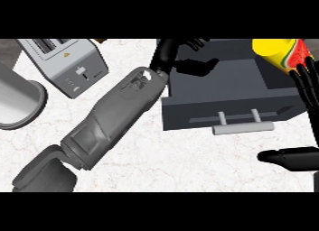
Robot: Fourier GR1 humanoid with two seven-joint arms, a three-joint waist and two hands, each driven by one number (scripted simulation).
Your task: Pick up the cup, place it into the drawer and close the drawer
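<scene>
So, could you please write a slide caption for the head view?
Left hand reaches over the open drawer; open right hand beside a yellow cup.

Single view only, head cam, so no second view and no shared area. It looks steeply down at the marble counter [188, 153] from above the robot's own side; both forearms enter from the lower edge. Close range: the left forearm [115, 117] runs diagonally across the middle and fills much of the frame. The drawer [228, 97] sits upper centre-right, its handle [241, 127] facing the camera, just left of the right hand's [315, 94] fingers. The toaster [65, 63] is cropped at the top left, the grey cylinder [11, 101] at the left edge.
</scene>
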